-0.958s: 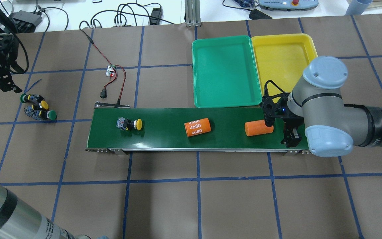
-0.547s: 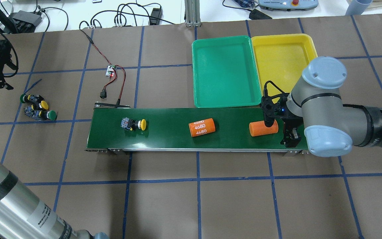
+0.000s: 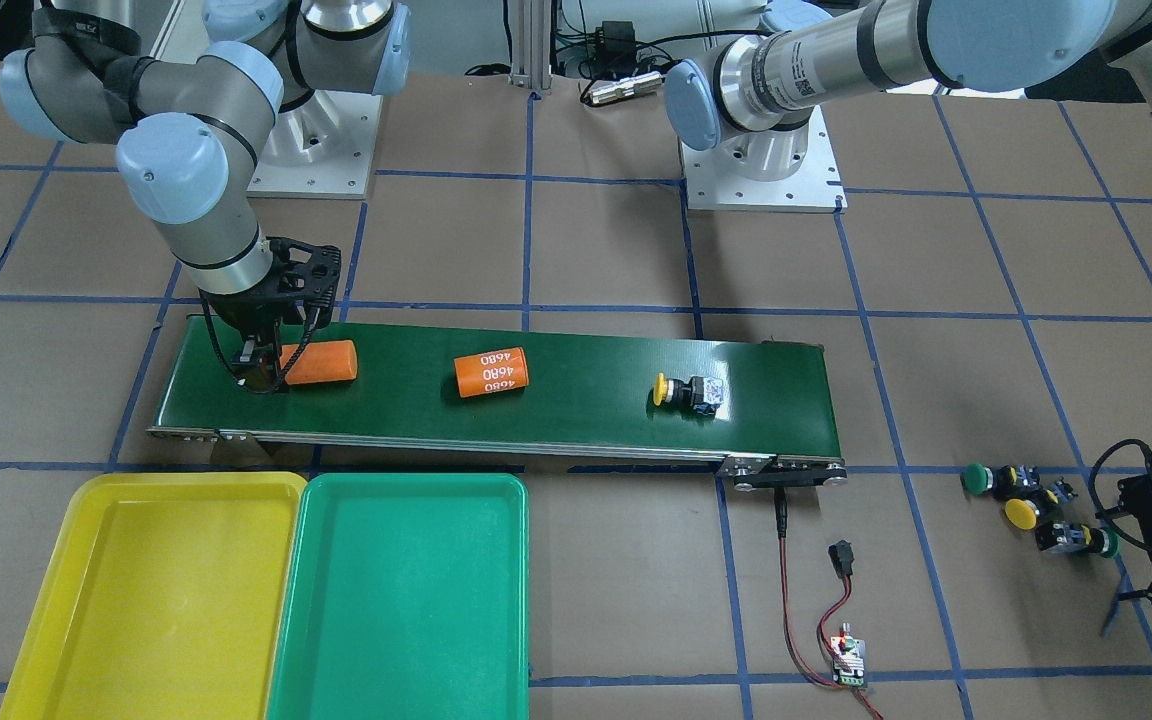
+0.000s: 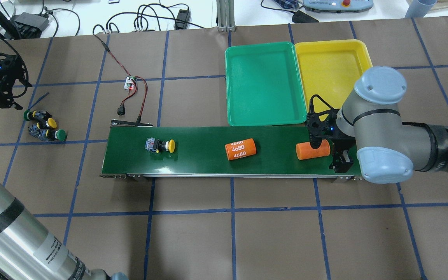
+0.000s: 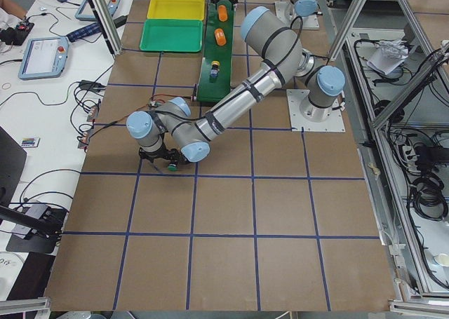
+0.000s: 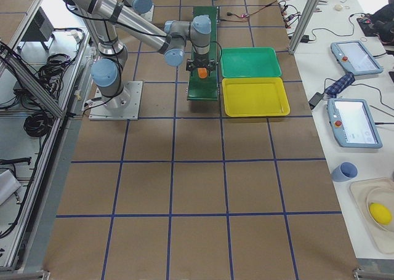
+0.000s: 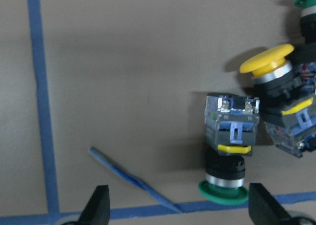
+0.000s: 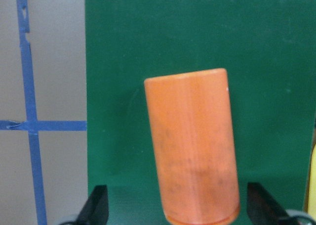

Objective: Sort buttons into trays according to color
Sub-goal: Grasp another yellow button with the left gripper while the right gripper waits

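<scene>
Right claw (jaws wide) upright at unmarked cylinder

Green tray just beside yellow tray

— What colours stand out first?
— A green tray and a yellow tray, both plain.
— And the belt?
— Dark green. On it are a plain cylinder, orange, a printed cylinder, orange with white 4680s, and a yellow-capped button with a black-and-blue body.
— The table?
— Brown, gridded in blue lines. The three buttons on it show two green caps and one yellow.
</scene>
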Robot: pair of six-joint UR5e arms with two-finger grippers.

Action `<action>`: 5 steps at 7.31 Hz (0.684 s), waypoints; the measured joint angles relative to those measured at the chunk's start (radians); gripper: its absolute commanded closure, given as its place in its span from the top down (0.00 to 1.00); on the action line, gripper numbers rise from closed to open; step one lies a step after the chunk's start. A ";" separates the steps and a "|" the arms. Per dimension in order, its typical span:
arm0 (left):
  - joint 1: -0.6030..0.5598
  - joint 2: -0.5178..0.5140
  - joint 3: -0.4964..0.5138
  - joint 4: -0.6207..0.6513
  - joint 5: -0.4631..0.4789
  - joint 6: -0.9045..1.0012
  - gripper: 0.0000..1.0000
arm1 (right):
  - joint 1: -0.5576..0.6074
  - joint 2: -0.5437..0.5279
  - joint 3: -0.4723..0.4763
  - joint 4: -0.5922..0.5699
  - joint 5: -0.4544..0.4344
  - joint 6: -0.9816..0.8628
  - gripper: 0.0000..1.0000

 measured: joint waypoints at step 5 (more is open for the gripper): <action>0.020 -0.008 -0.028 0.000 0.001 0.013 0.75 | 0.000 0.000 0.000 0.000 0.000 0.001 1.00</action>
